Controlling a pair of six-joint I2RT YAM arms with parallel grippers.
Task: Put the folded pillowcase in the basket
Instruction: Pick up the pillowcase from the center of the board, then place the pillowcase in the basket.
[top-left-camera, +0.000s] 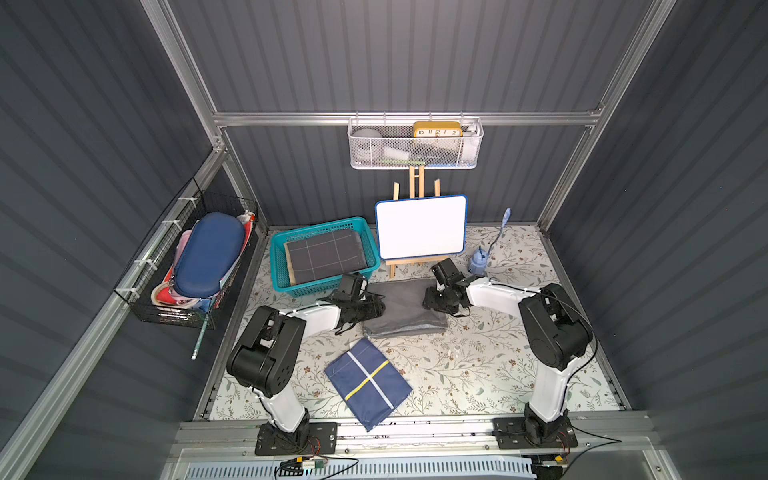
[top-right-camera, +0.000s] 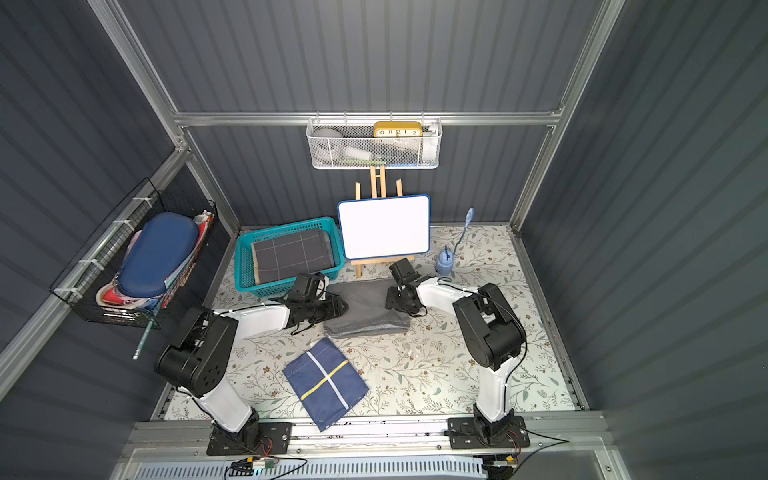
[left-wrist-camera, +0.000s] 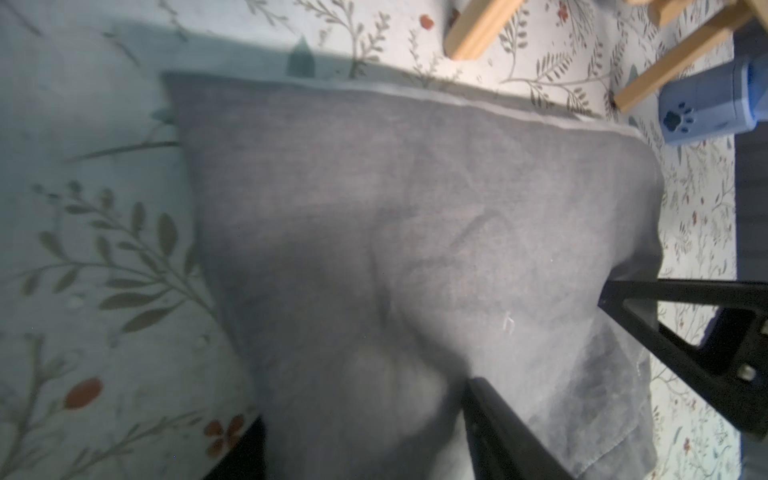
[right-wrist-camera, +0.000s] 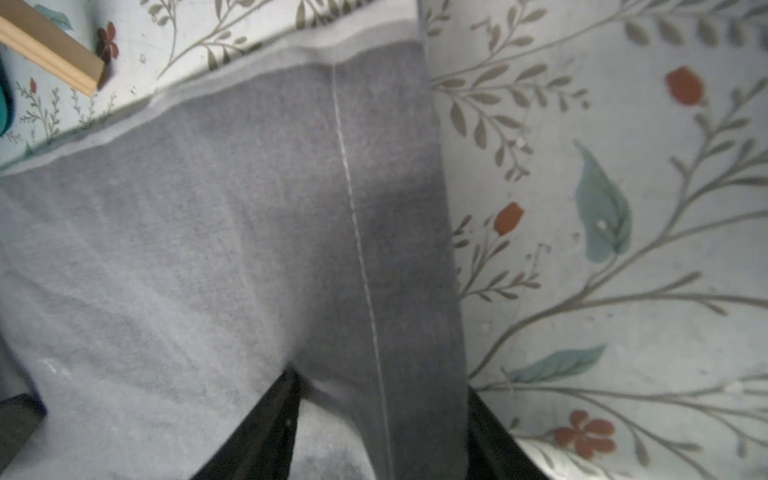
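The limp pillowcase (top-left-camera: 405, 309) wants pinching at both ends; left gripper (top-left-camera: 372, 308) and right gripper (top-left-camera: 432, 301) straddle them, grip unclear to me.

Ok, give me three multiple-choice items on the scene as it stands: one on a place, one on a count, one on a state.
1. The grey pillowcase lies: A on the wall shelf; B between the left hand and right hand; C at the front edge.
2. Folded cloths on the table outside the teal basket: A one; B two; C four.
3. The teal basket is: A empty; B tipped over; C holding a dark checked cloth.
Answers: 1 B, a hand sits at each side of it; 2 B, the grey pillowcase and the navy striped cloth; 3 C, the cloth lies flat inside it.
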